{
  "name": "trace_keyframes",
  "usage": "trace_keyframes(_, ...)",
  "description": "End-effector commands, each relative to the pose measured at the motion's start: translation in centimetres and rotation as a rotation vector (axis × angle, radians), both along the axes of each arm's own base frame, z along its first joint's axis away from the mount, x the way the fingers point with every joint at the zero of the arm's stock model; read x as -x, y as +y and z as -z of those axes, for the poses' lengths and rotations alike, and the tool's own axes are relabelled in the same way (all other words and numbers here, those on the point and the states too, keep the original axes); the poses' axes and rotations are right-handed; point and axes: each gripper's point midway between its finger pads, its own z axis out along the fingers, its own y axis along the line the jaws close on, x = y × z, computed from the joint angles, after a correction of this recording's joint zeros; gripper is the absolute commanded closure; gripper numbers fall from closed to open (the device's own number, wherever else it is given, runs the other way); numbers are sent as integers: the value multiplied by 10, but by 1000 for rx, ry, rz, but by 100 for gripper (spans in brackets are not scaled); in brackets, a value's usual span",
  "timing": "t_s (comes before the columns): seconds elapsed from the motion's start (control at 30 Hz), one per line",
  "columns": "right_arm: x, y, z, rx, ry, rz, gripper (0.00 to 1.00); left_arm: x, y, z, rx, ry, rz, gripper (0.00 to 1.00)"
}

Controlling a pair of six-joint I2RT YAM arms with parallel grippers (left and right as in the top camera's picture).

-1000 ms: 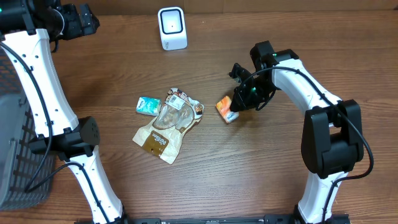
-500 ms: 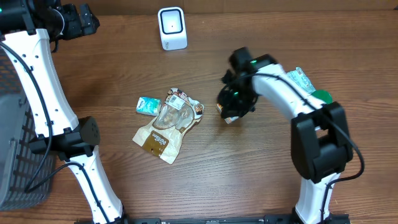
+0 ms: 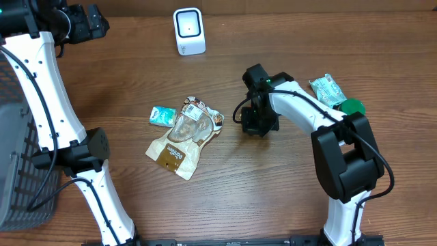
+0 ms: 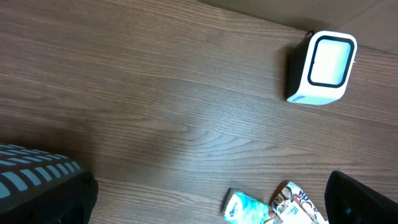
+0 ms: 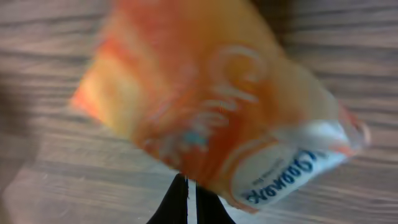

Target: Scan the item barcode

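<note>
Orange packet (image 5: 205,106) fills the right wrist view, blurred, lying on the wood of the table (image 3: 273,198). Its long axis slants from upper left to lower right, with the white end and its blue lettering at the lower right. The right gripper (image 5: 186,200) has its jaws pressed together, tips meeting at the packet's lower edge; whether they pinch it I can't tell. Overhead, that gripper (image 3: 258,123) sits mid-table and hides the packet beneath it. Just left lie a brown pouch (image 3: 181,140) and a teal packet (image 3: 162,115). The scanner (image 3: 188,31) stands at the far edge. The left gripper (image 4: 202,193) hangs wide open and empty, well away.
</note>
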Motion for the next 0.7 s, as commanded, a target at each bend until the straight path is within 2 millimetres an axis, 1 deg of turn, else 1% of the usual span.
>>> trace_keyframes(0.0, -15, -28, -5, 116, -80, 61, 96, 6, -7, -20, -9, -48, -2, 0)
trace_keyframes(0.03, -19, -34, -6, 146, -100, 67, 96, 6, -7, -20, -9, -48, -2, 0)
trace_keyframes(0.07, -27, -45, -6, 195, -135, 77, 96, 6, -7, -20, -9, -48, -2, 0)
trace_keyframes(0.1, -31, -50, -6, 214, -150, 82, 96, 6, -7, -20, -9, -48, -2, 1)
trace_keyframes(0.13, -40, -60, -8, 253, -189, 96, 96, 6, -7, -20, -9, -48, -2, 0)
trace_keyframes(0.2, -59, -71, -11, 282, -262, 127, 96, 6, -7, -20, -9, -48, -2, 0)
trace_keyframes(0.23, -71, -75, -14, 286, -310, 146, 96, 6, -7, -20, -9, -48, -2, 0)
trace_keyframes(0.27, -78, -76, -15, 281, -333, 147, 96, 6, -7, -20, -9, -48, -2, 0)
trace_keyframes(0.3, -92, -76, -18, 260, -385, 163, 96, 6, -7, -20, -9, -48, -2, 0)
trace_keyframes(0.33, -102, -76, -21, 245, -423, 178, 96, 6, -7, -20, -9, -48, -2, 0)
trace_keyframes(0.37, -109, -76, -23, 234, -449, 187, 96, 6, -7, -20, -9, -48, -2, 0)
trace_keyframes(0.43, -125, -69, -30, 186, -512, 195, 96, 6, -7, -20, -9, -48, -2, 0)
trace_keyframes(0.47, -129, -61, -31, 145, -524, 152, 96, 6, -7, -20, -9, -48, -2, 0)
trace_keyframes(0.53, -131, -43, -33, 57, -527, 93, 96, 6, -7, -20, -9, -48, -2, 1)
trace_keyframes(0.57, -131, -29, -35, -23, -519, 60, 96, 6, -7, -20, -9, -48, -2, 0)
trace_keyframes(0.67, -129, -3, -42, -172, -504, 26, 95, 6, -7, -20, -9, -48, -2, 0)
